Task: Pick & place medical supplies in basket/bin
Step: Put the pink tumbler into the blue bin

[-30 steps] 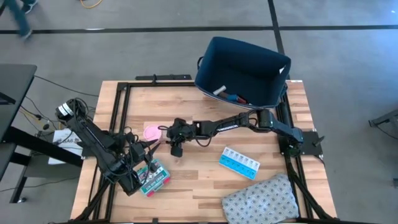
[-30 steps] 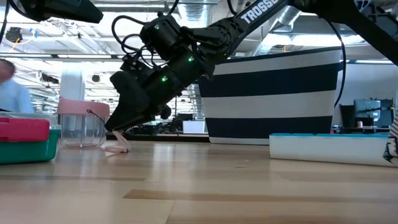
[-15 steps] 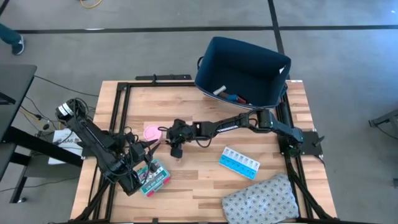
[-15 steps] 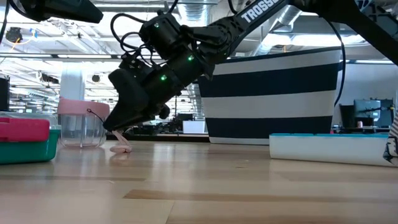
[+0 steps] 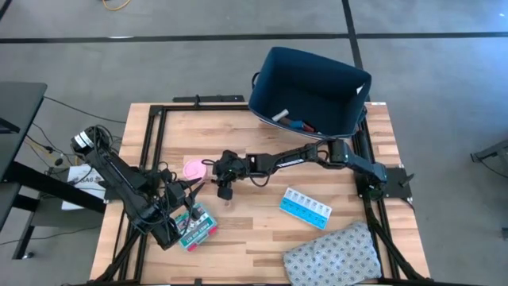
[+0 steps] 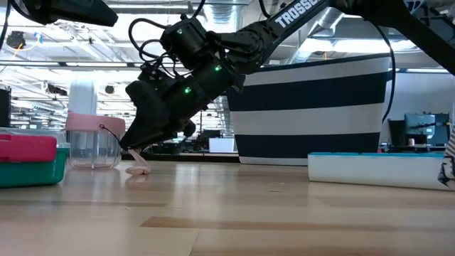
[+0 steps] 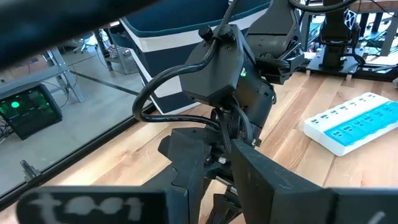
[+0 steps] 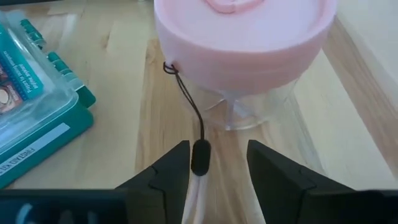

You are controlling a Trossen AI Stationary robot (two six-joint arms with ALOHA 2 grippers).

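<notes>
Pale wooden planks make up the surface [image 5: 262, 218], framed in black rail, with the navy bin [image 5: 309, 91] at its far right corner, already holding a few small items. The right pincer [image 5: 225, 191] is down near the middle, fingers [image 8: 168, 177] parted a little either side of a thin whitish strap and its dark bead [image 8: 199, 155]. That strap is tied to the pink-lidded cup, a smooth pink-capped piece over a clear plastic body, sitting just beyond the fingertips toward the left edge. The strap's long axis runs straight down the gap, so closing looks like the next call. The left pincer [image 5: 176, 230] waits by the near left corner beside the green-red flat box [image 5: 198, 226]; it holds nothing. The ridged light-blue pill organiser [image 5: 305, 207] lies toward the near right, next to a grey patterned cloth [image 5: 333, 256].
</notes>
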